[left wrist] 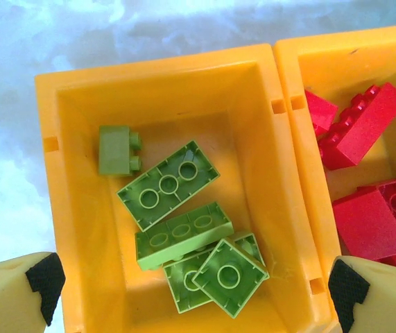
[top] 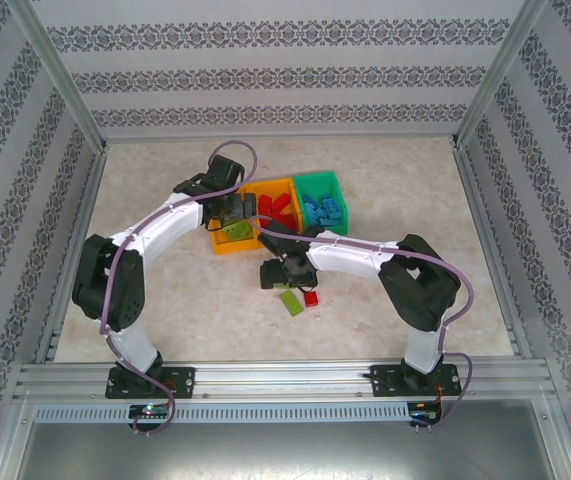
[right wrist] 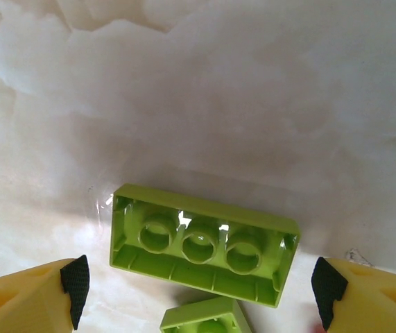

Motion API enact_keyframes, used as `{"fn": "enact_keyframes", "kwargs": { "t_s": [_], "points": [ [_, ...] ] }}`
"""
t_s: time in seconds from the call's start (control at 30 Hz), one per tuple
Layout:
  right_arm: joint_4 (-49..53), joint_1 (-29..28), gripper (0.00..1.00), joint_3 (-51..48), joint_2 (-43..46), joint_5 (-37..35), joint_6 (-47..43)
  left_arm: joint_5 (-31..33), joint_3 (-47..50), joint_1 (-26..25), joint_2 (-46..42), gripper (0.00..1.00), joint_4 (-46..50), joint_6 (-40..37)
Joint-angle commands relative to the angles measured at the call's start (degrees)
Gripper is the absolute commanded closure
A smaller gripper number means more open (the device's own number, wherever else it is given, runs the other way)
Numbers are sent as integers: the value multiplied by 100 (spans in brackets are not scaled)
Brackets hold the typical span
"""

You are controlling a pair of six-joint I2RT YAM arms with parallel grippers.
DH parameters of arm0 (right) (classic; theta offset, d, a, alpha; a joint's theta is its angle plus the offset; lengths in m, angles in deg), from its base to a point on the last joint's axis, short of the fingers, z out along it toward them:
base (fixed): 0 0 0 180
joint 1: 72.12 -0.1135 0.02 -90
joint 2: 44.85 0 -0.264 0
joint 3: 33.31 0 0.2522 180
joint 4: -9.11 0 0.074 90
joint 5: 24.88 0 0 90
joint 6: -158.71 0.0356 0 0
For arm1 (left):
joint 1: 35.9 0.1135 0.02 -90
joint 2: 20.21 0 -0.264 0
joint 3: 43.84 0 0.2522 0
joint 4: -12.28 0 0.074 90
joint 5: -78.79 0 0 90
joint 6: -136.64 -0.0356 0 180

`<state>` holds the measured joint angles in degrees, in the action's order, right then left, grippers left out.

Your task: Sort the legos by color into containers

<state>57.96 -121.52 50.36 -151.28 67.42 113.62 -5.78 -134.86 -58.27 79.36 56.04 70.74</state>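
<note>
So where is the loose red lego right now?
The red lego lies on the table in the top view, just right of a green lego, close by the right hand.

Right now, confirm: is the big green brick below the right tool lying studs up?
No, the big green brick lies flipped, its hollow underside and three round tubes facing up.
</note>
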Motion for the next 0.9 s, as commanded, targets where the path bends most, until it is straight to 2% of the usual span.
{"fn": "enact_keyframes", "kwargs": {
  "t_s": [0.0, 0.43, 0.6, 0.87],
  "points": [
    [203, -78, 14, 162, -157, -182, 96, 125, 130, 62, -199, 0, 43, 95],
    [561, -121, 15, 635, -671, -245, 36, 160, 553, 246, -490, 0, -3, 157],
    [855, -129, 20, 773, -867, -414, -20, 223, 742, 326, -675, 1, -18, 231],
    [1303, -129, 33, 1163, -1090, -748, -210, 299, 931, 384, -873, 1, 5, 230]
  ]
}}
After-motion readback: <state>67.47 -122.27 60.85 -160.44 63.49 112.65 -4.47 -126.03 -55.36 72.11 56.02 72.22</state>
